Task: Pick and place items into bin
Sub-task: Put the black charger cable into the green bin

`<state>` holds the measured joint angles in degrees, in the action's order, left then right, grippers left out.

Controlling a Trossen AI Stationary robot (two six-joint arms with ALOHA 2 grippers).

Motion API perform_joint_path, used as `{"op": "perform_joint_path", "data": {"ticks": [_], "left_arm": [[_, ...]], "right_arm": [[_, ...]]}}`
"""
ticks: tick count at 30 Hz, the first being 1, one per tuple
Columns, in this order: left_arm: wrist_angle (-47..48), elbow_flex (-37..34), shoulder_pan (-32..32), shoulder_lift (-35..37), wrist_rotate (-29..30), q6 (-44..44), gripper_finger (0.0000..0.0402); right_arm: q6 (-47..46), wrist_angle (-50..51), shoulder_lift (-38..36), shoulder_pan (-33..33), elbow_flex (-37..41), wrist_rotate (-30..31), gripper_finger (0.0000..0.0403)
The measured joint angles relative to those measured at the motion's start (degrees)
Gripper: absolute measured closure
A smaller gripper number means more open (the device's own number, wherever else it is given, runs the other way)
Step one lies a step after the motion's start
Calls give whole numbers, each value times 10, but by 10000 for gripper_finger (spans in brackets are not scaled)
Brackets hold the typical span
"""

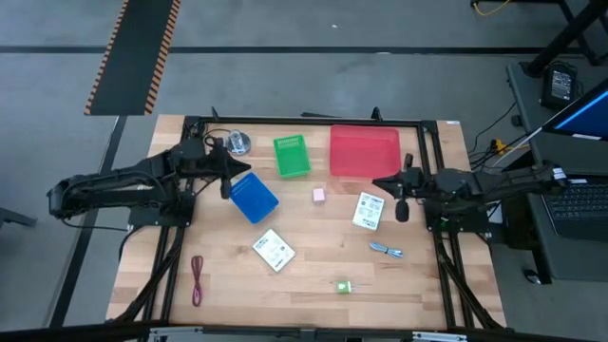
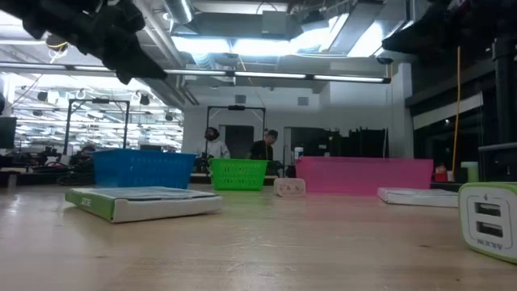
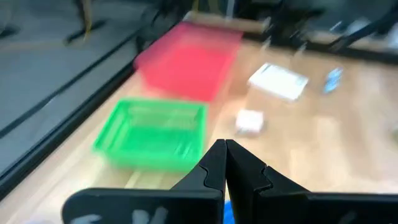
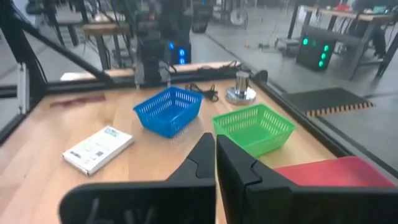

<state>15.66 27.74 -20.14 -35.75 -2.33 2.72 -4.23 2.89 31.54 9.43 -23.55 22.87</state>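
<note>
Both grippers are shut and empty, held above the table. My left gripper [image 1: 231, 175] [image 3: 225, 155] hovers over the far edge of the blue bin [image 1: 254, 197]. My right gripper [image 1: 378, 182] [image 4: 215, 149] hovers between the red bin [image 1: 364, 150] and a white green-printed packet [image 1: 369, 211]. Lying flat on the table are a second packet [image 1: 274, 250], a pink cube [image 1: 319, 194], a green block [image 1: 343, 285], a dark red cord [image 1: 198, 278], a blue-silver piece [image 1: 385, 250] and a black cable [image 1: 214, 141].
A green bin [image 1: 292, 157] stands between the blue and red bins at the far side. A round silver metal object [image 1: 237, 143] stands at the far left, beside the cable. A black frame [image 1: 313, 121] rims the table. People stand in the room beyond [image 2: 212, 144].
</note>
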Motion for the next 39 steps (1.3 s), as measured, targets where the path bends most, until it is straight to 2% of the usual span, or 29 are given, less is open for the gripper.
{"op": "perform_joint_path", "data": {"ticks": [4, 8, 16, 23, 30, 39], "left_arm": [[96, 53, 26, -30, 57, 5, 400], [151, 97, 49, -56, 79, 22, 399], [197, 153, 88, -96, 126, 90, 398], [340, 215, 104, -155, 214, 190, 398], [390, 222, 104, -191, 241, 212, 385], [421, 222, 86, -198, 268, 252, 330]], "right_arm": [[2, -22, 57, 0, -15, 0, 402], [18, -63, 101, 0, -18, 1, 400], [33, -105, 151, -7, -18, 1, 350], [34, -109, 163, -31, -18, 1, 319], [50, -109, 175, -44, -18, 1, 314], [61, -108, 202, -44, -18, 0, 314]]}}
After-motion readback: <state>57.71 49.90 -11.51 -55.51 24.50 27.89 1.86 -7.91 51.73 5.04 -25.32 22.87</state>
